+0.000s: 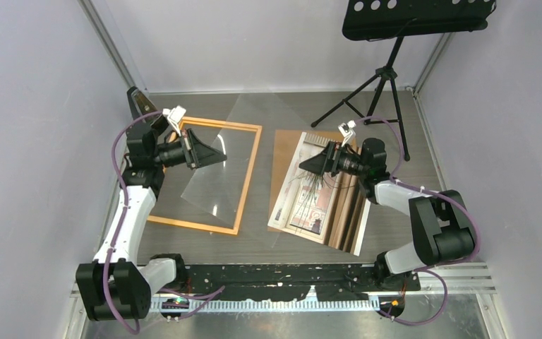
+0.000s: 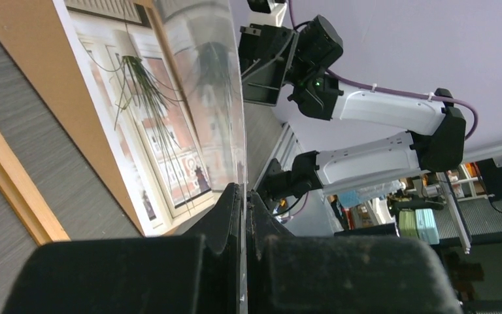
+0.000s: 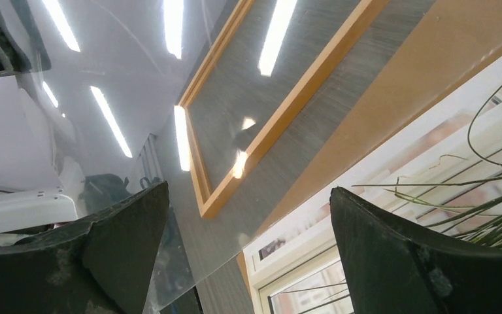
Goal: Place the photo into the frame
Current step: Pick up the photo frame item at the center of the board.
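**A:** Where is the photo (image 1: 303, 205) at this moment?

**B:** It lies face up on the brown backing board (image 1: 282, 159), on the right side of the table. The frame (image 1: 249, 180) lies flat on the left side, apart from it.

**A:** How will the photo handle?

**B:** I judge it light, thin and floppy. It can crease, and it can slide on the board. An edge or a corner is the better place to take it, not the middle.

**A:** And the grippers?

**B:** The right gripper (image 1: 307, 166) hovers well above the far part of the photo. Its jaws are spread wide and hold nothing. The left gripper (image 1: 215, 155) is closed tight on an edge of the clear sheet (image 1: 215, 187) and holds it tilted above the frame.

**A:** Is there room to move?

**B:** Not much, I think. The tilted sheet covers part of the frame's opening, so it stands in the photo's way. The tripod stand (image 1: 384, 78) is near the right arm, and the side walls are close.
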Robot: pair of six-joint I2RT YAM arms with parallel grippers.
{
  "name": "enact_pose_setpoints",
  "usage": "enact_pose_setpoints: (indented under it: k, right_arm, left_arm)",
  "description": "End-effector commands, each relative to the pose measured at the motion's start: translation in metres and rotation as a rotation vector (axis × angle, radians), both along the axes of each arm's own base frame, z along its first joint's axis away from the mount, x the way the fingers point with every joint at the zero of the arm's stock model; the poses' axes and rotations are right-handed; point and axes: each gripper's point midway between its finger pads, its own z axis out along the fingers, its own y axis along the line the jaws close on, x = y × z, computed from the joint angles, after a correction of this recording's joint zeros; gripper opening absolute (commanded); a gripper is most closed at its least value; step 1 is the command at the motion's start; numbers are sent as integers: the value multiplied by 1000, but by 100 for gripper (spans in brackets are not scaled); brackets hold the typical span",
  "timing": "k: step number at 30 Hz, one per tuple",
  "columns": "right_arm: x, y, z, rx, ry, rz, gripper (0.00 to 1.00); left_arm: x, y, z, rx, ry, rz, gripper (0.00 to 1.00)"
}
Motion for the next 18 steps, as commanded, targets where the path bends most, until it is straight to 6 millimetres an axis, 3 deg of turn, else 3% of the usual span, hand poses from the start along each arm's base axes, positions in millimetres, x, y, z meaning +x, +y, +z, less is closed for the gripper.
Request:
enact_pose_setpoints:
  k: [1, 10, 18]
  right_arm:
    - [0, 4, 13, 26, -74, 18, 100]
    - [4, 3, -1, 4, -35, 1, 100]
    - [5, 13, -11, 27, 7, 28, 97]
  left_arm:
    - [17, 7, 12, -5, -62, 78, 0]
    - [40, 14, 4, -29, -36, 171, 0]
    - [41, 12, 9, -94, -34, 172, 0]
